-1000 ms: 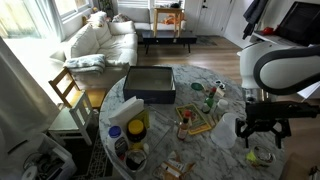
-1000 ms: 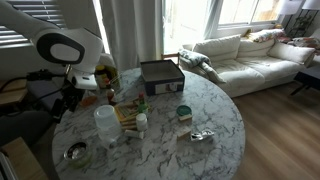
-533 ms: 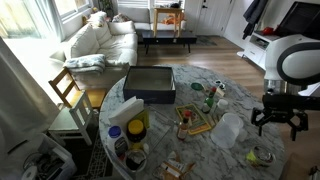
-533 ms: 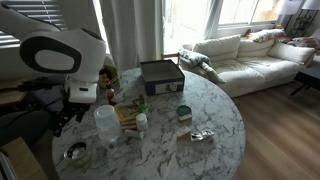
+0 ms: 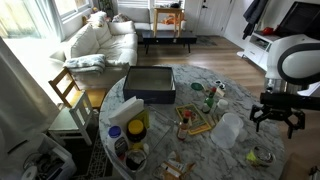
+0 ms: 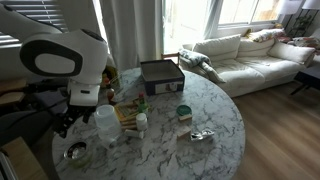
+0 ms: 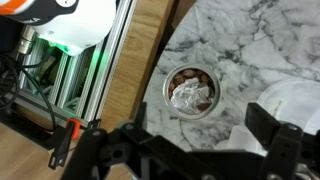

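Observation:
My gripper (image 5: 278,120) is open and empty, hovering at the edge of the round marble table (image 5: 200,150). In the wrist view its two black fingers (image 7: 275,140) stand wide apart. Between and beyond them sits a small metal bowl (image 7: 189,92) holding crumpled foil and brown bits. The bowl shows below the gripper in both exterior views (image 5: 262,156) (image 6: 76,153). A clear plastic cup (image 5: 228,128) stands on the table beside the gripper and also appears in the other views (image 6: 105,122) (image 7: 292,100).
A dark box (image 5: 150,83) sits at the table's far side, with a green bottle (image 5: 210,97), a wooden tray of items (image 5: 195,122), a yellow-lidded jar (image 5: 135,128) and a small tin (image 6: 184,112) around it. A wooden chair (image 5: 68,90) and white sofa (image 5: 100,40) stand beyond.
Over the last second my gripper shifted sideways at about the same height, staying open. In the last half second it barely moved.

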`<state>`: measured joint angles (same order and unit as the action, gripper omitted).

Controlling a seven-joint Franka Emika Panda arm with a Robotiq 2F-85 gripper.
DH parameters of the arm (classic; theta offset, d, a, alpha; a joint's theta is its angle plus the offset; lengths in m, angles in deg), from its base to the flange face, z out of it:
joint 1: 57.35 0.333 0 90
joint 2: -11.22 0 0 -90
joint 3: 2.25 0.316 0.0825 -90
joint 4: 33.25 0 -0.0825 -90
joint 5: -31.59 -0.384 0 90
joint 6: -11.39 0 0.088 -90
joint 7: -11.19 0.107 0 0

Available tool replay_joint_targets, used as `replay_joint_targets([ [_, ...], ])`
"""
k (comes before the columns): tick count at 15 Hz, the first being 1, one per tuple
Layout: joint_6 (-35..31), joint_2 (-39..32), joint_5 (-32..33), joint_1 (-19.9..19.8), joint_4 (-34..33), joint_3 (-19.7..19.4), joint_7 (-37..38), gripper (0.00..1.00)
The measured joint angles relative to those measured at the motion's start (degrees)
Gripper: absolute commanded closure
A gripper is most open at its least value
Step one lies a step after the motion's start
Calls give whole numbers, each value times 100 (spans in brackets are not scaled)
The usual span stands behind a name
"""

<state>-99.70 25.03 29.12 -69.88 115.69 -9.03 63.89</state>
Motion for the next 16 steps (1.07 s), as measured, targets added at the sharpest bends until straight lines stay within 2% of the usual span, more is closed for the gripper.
replay_joint_targets([
  [3, -412, -144, 6, -220, 3, -134, 273, 0],
  [8, -725, -638, -120, -425, -3, -374, 958, 0],
  [16, -1311, -1634, -1500, -434, -216, -749, 1063, 0],
])
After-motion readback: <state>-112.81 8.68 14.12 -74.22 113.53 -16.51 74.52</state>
